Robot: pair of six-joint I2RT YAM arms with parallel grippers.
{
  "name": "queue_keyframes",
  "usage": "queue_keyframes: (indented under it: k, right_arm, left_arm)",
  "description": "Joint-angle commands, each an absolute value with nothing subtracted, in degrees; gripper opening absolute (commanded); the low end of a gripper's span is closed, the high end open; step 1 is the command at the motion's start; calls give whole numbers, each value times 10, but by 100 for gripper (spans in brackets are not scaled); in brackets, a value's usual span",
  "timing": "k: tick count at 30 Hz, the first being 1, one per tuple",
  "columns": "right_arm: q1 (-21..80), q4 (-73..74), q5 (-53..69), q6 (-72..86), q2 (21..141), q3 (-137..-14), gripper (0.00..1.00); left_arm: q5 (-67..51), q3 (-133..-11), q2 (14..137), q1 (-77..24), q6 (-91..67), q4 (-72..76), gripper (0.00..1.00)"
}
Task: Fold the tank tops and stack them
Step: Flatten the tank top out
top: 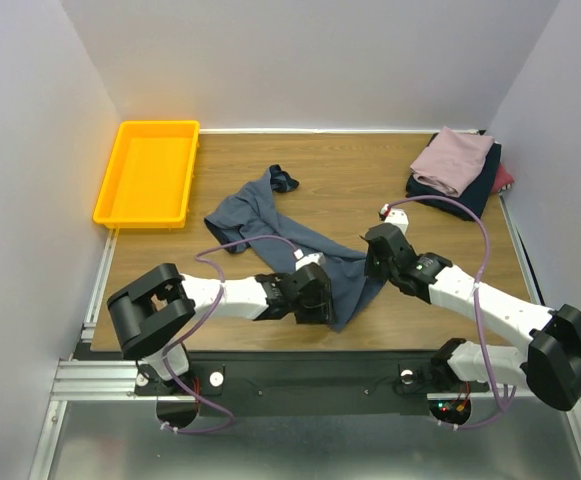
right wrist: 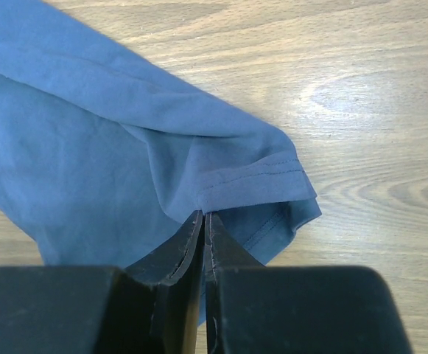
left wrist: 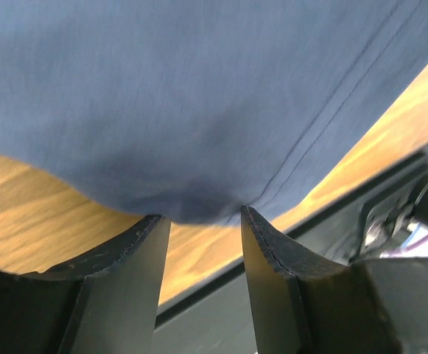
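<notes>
The slate-blue tank top lay diagonally, far left to near right, its near-right hem corner pinched tight by the right gripper, while the left gripper gaped empty just left.

— Where is the surface bare?
— Far middle, between the tray and the stack, and the right side (the right arm reaches over its near part).
— What stands in the way?
— The blue top sprawls diagonally across the centre, the left hand and right hand at its near end. Walls close the left, far and right sides.
</notes>
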State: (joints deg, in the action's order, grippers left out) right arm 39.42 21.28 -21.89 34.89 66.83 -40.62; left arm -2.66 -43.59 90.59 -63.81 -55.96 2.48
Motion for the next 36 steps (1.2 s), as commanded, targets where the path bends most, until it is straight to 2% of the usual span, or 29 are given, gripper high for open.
queue_keyframes:
  k: [1, 4, 5, 6, 7, 8, 22, 28, 36]
  right_arm:
    - [393, 192, -221, 347, 665, -429, 9]
    - [393, 192, -222, 345, 664, -432, 9]
    - [394, 192, -223, 345, 664, -433, 9]
    - [393, 192, -223, 343, 664, -436, 9]
    - [393, 192, -223, 342, 664, -437, 9]
    - [394, 192, -223, 342, 664, -438, 9]
    - [392, 194, -286, 310, 678, -499, 9]
    - [392, 194, -314, 293, 708, -567, 8]
    - [392, 205, -364, 237, 687, -679, 7]
  left_arm:
    - [32, -460, 929, -641, -585, 23, 54]
    - [50, -469, 933, -635, -586, 25, 44]
    - [53, -470, 934, -632, -584, 25, 33]
    - [57, -474, 935, -621, -580, 25, 27]
    - [59, -474, 934, -614, -579, 23, 7]
    - [58, -474, 931, -606, -579, 22, 0]
    - [112, -483, 671, -469, -519, -122, 0]
    - [130, -548, 628, -442, -482, -187, 0]
    - [143, -630, 603, -435, -451, -212, 0]
